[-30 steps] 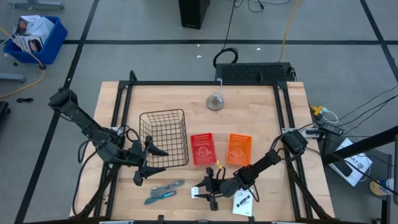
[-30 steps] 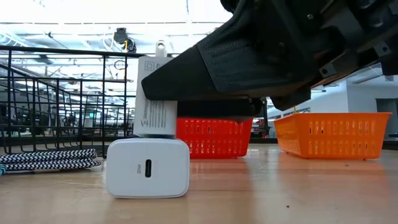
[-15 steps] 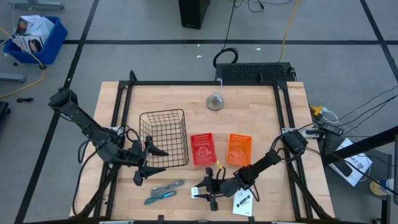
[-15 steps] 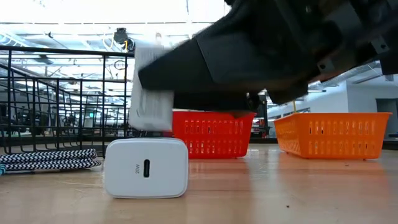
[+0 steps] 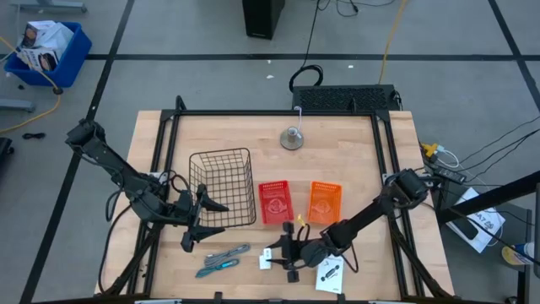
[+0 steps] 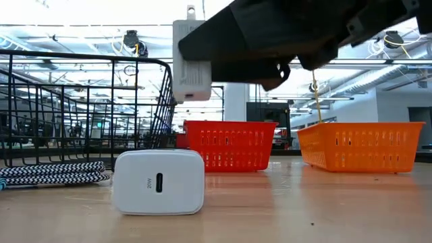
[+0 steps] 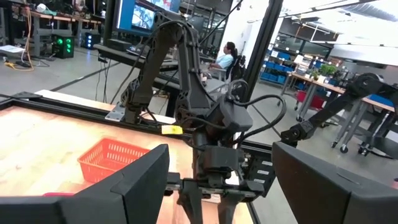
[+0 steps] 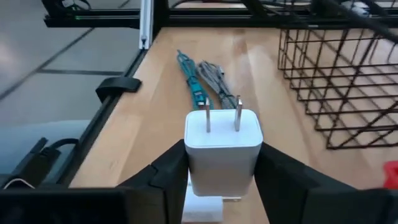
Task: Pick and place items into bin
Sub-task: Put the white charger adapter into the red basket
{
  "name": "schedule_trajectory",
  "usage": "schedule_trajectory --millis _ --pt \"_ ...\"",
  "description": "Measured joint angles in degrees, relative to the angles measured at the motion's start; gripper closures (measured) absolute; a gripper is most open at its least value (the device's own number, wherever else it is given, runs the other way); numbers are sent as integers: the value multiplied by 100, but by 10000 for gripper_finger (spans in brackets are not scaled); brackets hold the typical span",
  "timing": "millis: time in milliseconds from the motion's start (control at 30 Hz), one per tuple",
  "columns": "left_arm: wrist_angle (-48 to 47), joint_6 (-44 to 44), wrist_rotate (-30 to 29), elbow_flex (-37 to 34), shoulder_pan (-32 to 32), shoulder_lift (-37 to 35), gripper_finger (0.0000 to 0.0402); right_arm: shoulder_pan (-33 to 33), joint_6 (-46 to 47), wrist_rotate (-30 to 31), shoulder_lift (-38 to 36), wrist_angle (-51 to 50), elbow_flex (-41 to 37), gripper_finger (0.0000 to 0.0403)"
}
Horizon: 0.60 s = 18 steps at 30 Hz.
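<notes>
Right end effector (image 8: 221,165) clamped on small white two-prong plug block (image 8: 222,149), held off the wooden surface (image 5: 354,143), prongs up. 2nd white block w/ port (image 6: 159,182) sits on surface directly below. Left end effector (image 5: 196,221) spread wide beside black wire basket (image 5: 223,187).

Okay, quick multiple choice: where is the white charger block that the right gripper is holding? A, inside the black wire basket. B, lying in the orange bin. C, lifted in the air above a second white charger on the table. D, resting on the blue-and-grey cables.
C: the right gripper clamps the white charger block well clear of the table, with a second white charger standing on the wood below it.
</notes>
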Motion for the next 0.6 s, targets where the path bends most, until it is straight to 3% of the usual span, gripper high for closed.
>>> schedule_trajectory --millis 367,600 --pt "1 -11 0 0 0 0 110 -202 -40 1039 -720 -936 0 246" --pt "3 -13 0 0 -2 2 110 -632 -171 1037 -754 -976 0 248"
